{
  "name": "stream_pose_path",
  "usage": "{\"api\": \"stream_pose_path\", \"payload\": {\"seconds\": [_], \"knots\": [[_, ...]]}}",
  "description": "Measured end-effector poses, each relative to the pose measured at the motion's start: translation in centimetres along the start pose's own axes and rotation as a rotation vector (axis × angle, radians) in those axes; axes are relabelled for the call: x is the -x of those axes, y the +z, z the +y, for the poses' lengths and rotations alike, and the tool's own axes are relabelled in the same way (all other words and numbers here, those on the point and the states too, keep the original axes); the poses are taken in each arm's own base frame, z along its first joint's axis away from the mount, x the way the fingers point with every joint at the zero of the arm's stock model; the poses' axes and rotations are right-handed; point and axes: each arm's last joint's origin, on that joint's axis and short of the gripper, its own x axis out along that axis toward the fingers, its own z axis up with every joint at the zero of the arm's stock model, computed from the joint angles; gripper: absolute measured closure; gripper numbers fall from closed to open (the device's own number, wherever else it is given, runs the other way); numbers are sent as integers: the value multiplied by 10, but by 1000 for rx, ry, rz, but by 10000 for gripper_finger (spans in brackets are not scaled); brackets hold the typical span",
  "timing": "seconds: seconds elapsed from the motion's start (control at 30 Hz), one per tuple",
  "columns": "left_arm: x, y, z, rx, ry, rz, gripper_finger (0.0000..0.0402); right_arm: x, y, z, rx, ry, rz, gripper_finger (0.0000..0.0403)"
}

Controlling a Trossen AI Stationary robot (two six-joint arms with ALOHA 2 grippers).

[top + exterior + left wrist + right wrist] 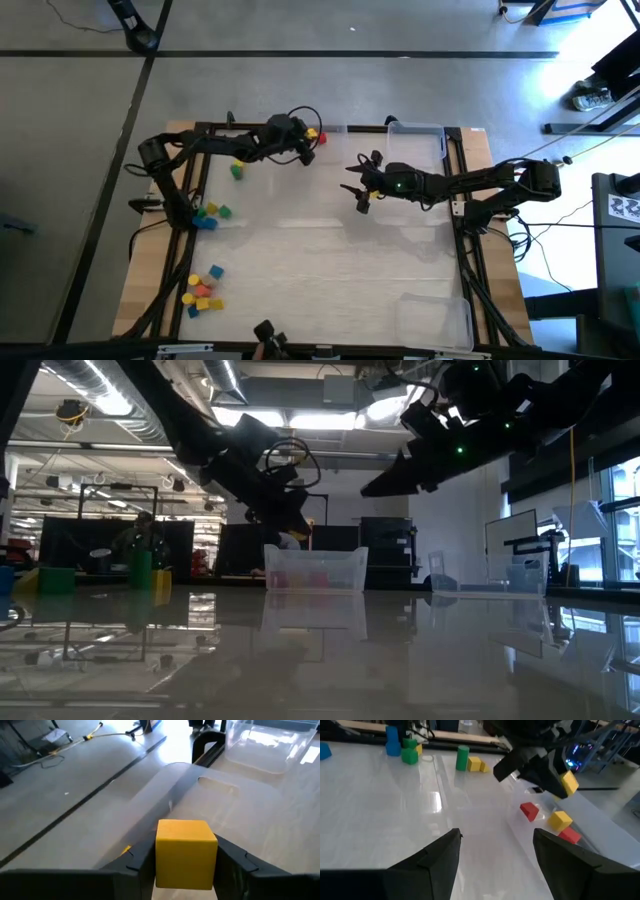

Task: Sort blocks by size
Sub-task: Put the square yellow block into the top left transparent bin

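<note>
Clamped between the left gripper's two dark fingers, a yellow cube hangs above the far edge of the table, just over a clear tray set along that edge. Its arm reaches in from the table's left side, elbow bent, with the wrist stretched toward the middle of the far edge. From the right wrist view the same cube shows in that gripper above three blocks already in the tray: two red blocks and one yellow block. Facing it, the right gripper hovers off the surface near the table's centre, a little toward the far edge, its fingers spread wide with nothing between them; its arm extends in from the right side. A green cylinder with a yellow piece beside it stands near the far-left part of the table, close to the left arm. By the left edge sits a small cluster of blue, green and yellow blocks, and near the front-left corner a second cluster holds yellow, blue, red and orange pieces; how many lie in each cannot be counted exactly. Two more clear trays are on the table, one at the far-right corner and one at the front-right corner.
</note>
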Motion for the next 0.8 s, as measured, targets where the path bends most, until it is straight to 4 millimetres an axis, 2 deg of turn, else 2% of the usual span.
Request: {"api": "stream_pose_path", "payload": {"seconds": [0.17,0.3,0.57,0.8], "knots": [[1,2,0,-20,-9,93,202,0,1,0,-1,-1,-7,152],[13,13,-1,-32,-30,175,169,0,1,0,-1,-1,-8,152],[67,29,-13,-20,-80,275,163,0,0,0,-1,0,-5,152],[114,27,-25,-34,-62,419,172,0,0,0,0,0,1,152]]}}
